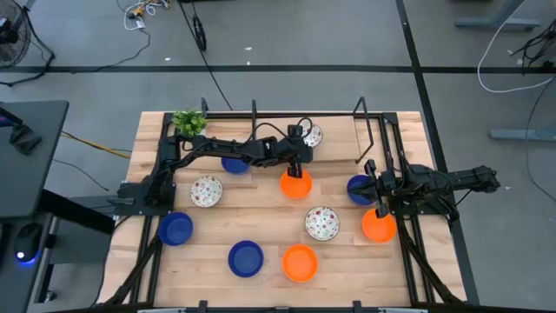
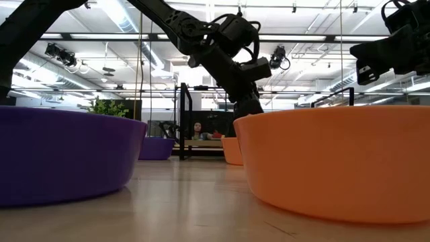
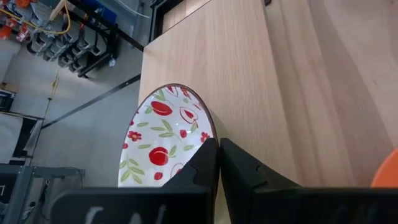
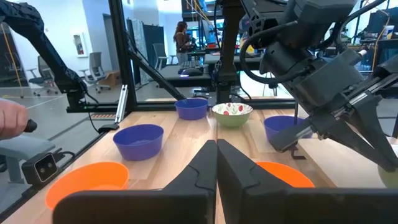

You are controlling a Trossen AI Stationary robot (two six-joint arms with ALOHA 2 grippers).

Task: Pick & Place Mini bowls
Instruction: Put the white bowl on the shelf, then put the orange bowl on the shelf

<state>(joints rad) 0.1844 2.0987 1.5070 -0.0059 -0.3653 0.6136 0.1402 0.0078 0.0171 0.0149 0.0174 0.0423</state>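
My left tool (image 1: 295, 164) hangs closed and empty at a floral mini bowl on the board, an orange mini bowl (image 1: 295, 184) just in front; my right tool (image 1: 379, 205), closed, empty, sits above a blue bowl (image 1: 378, 226)

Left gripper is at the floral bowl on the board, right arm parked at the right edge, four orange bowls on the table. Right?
Not quite: the high view shows three orange bowls, not four: one by the left gripper, one by the right gripper, one near the front edge. The rest holds: the left gripper is at the floral bowl on the board and the right arm sits at the right edge.
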